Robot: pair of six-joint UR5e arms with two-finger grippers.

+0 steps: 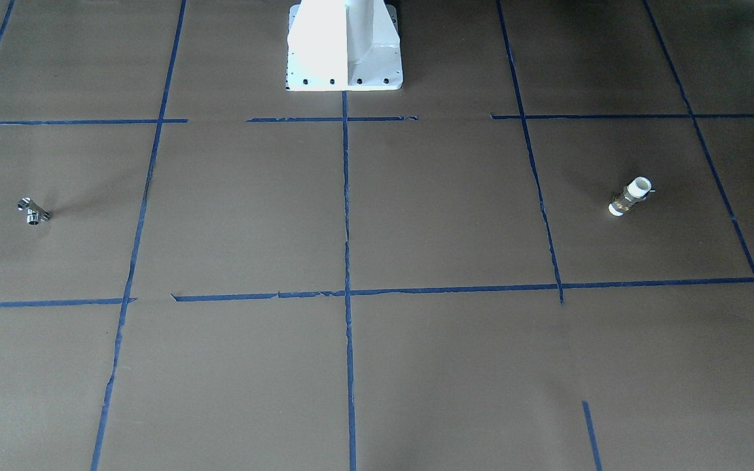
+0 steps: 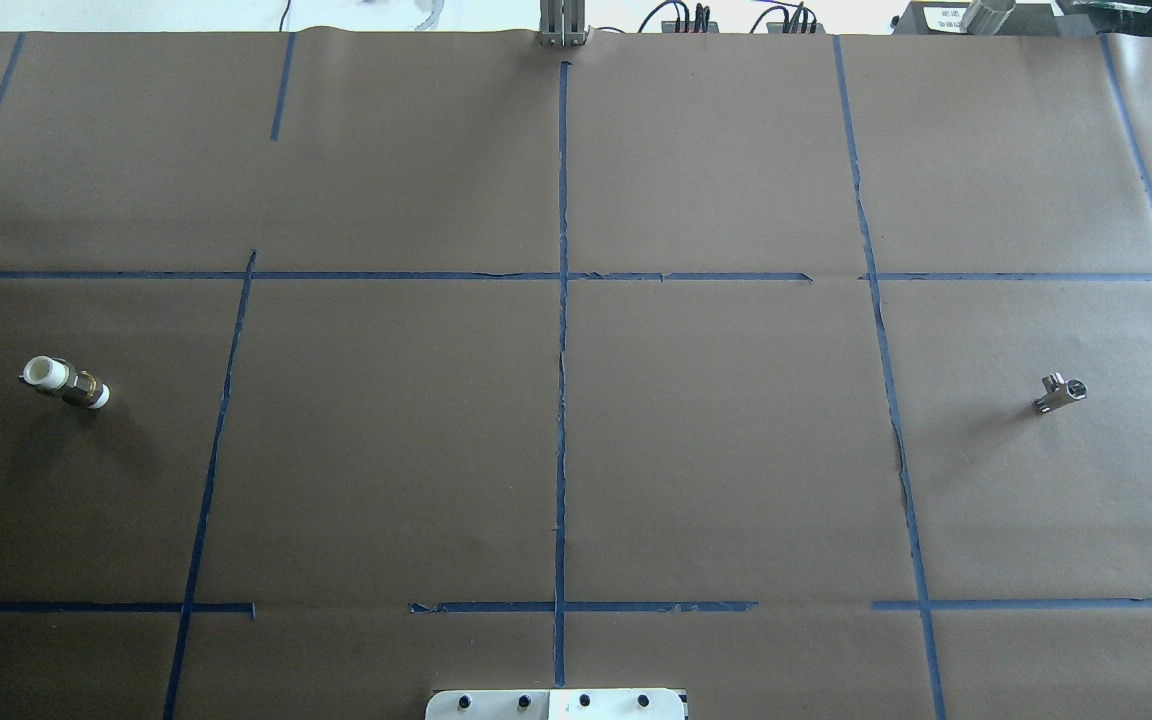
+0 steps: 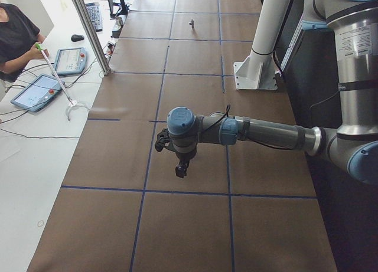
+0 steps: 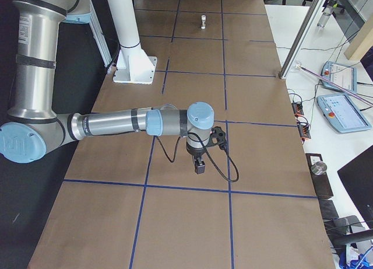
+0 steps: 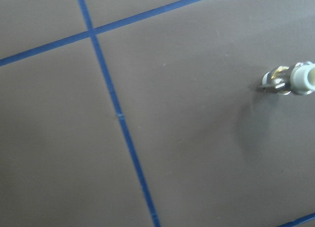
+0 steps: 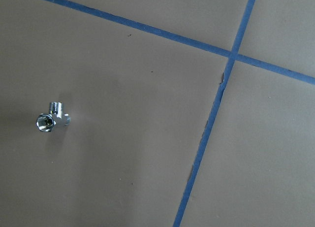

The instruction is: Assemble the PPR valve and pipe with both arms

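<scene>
From my remote station, reading the overhead view left to right: the PPR valve (image 2: 64,383), a stubby cylinder with white plastic ends and a brass-coloured middle band, stands upright on one end on the brown paper-covered table (image 2: 576,450), which is marked with blue tape lines. The black left pincer (image 3: 182,169) hangs above the table, pointing down. Its wrist camera catches the valve only at the right edge of the picture, so the valve sits off to one side of the pincer, not beneath it. I cannot tell whether its fingers are apart or together. Far to the right lies the pipe (image 2: 1060,392), a small shiny chrome branched fitting with open round ends. The black right pincer (image 4: 199,166) likewise hangs above the table, with the pipe off to one side of it and untouched. I cannot tell its finger spacing either. I judge the task not yet begun: both grasps, bringing the parts together, and the joining are all left.
</scene>
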